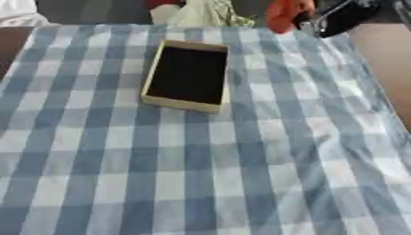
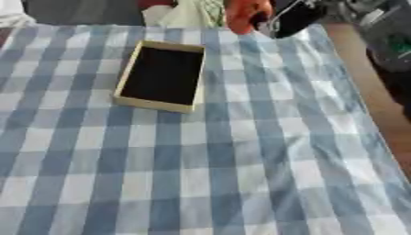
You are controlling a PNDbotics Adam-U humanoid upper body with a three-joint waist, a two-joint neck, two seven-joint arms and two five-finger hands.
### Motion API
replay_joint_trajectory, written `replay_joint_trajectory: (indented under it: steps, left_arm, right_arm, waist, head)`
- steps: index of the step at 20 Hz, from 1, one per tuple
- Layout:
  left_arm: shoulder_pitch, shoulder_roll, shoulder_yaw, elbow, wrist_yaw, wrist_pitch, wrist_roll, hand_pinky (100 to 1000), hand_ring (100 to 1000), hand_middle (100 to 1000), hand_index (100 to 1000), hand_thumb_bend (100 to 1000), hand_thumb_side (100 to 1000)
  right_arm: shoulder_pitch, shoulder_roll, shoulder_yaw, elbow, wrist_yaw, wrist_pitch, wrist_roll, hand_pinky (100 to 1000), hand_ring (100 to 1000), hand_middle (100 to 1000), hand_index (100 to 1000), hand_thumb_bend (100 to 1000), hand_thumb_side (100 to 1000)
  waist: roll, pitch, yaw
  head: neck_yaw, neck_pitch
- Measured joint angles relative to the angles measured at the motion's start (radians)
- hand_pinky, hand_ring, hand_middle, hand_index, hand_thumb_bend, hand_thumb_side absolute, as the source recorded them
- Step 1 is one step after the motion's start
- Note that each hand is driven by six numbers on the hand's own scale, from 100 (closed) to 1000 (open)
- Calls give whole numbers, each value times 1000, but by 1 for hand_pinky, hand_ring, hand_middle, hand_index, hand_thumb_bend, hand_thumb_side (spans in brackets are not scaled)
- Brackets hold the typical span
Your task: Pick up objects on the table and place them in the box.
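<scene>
Surface: your blue-checked cloth (image 1: 241, 174) fills the frame.
Box (image 1: 186, 103): upper left, dark inside.
Right hand (image 2: 293, 20): top right beside an orange thing (image 2: 243, 13), fingers can't be made out.

One shallow tan cardboard box (image 1: 186, 76) with a dark inside lies on one blue-and-white checked cloth (image 1: 241, 174), and at the far edge show one orange-red object (image 2: 245, 13), one pale whitish-green bundle (image 1: 205, 13) and one black robot hand (image 2: 293, 19).
</scene>
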Motion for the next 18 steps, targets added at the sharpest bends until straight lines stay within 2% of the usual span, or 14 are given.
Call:
replay_joint_trajectory:
  steps: [4,9,13,18]
  left_arm:
    - [-11,-8,-4,0,6,-1,-5,754,751,678,810,532,656]
    - [-21,-13,-10,0,12,-3,-11,754,752,679,810,531,656]
    - [-28,-17,-10,0,18,-4,-14,754,752,679,810,531,656]
    - [-36,-17,-15,0,25,-5,-18,754,751,679,810,528,656]
  right_arm:
    - [-64,132,0,132,93,-32,-27,549,513,330,545,100,100]
    - [-107,271,-24,276,193,-58,-67,544,511,327,545,100,100]
    - [-121,345,-59,380,276,-59,-113,549,512,325,545,100,100]
    - [-126,407,-102,482,362,-53,-184,576,514,325,546,100,100]
  waist:
    - [4,9,10]
    - [4,20,27]
    - [4,29,39]
    - [4,40,51]
  head:
    - [-11,-5]
    - [-31,-15]
    - [-44,-24]
    - [-55,-35]
